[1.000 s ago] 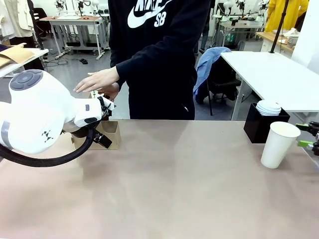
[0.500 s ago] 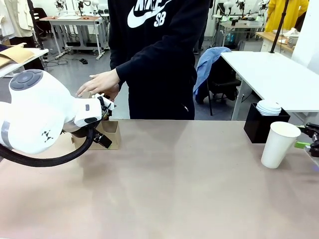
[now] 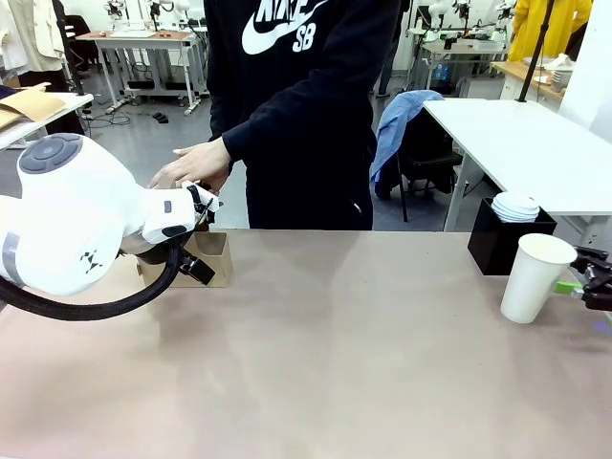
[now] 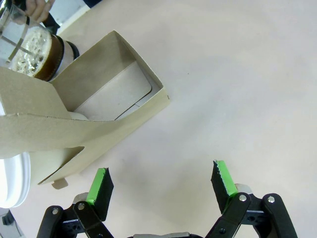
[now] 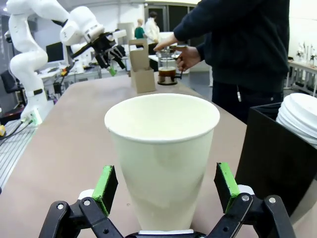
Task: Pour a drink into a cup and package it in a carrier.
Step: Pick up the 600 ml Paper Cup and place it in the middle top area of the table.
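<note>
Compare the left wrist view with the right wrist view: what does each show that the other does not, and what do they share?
Left wrist view: a look down into the carrier and its open compartment, the froth on the coffee in the glass jug, and the open left gripper over bare table beside the carrier. Right wrist view: a white paper cup standing ungripped inside the open right gripper, and a black box holding stacked white lids. Shared: carrier, jug, a person's hand at the jug, and the table.
</note>
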You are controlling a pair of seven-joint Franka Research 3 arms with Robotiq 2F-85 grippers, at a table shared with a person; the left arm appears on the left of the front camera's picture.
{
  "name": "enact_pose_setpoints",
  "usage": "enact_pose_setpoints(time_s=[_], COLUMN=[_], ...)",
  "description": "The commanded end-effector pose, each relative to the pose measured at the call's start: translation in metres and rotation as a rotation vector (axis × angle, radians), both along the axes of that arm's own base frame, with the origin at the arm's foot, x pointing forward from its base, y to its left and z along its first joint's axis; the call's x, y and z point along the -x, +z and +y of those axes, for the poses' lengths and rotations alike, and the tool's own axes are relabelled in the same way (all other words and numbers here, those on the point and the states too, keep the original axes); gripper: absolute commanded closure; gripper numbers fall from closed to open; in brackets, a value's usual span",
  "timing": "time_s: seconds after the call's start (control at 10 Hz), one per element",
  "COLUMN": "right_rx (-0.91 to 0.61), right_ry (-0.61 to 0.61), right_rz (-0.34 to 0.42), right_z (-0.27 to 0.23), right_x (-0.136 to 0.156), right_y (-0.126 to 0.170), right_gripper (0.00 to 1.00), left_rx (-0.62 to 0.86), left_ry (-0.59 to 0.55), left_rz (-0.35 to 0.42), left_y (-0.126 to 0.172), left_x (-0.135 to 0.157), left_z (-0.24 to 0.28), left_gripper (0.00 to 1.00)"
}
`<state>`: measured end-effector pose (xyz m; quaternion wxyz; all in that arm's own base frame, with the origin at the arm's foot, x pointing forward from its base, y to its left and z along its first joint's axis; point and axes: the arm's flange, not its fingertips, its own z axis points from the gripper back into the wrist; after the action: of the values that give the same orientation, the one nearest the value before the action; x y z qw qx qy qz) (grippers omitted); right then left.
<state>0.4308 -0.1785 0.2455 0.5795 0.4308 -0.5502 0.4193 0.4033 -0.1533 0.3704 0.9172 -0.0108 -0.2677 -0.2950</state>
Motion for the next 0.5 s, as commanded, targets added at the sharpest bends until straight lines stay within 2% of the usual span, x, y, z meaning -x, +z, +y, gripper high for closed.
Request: enact_pose_setpoints(time_s=[0.0,0.4], right_rx=[0.016,0.001], right_ry=[0.039,0.102], right_rz=[0.042,0.075], right_z=[0.007,0.028], right_x=[-0.01,-0.017], right_y=[-0.003,-0.018], right_gripper=[0.0,0.0], left_rx=[0.002,0.002], left_ry=[0.001,0.001], left_rz=[0.001,0.001], left_y=[0.0,0.0], left_x=[0.0,0.0], left_z=[0.001,0.001], left_gripper=[0.0,0.0])
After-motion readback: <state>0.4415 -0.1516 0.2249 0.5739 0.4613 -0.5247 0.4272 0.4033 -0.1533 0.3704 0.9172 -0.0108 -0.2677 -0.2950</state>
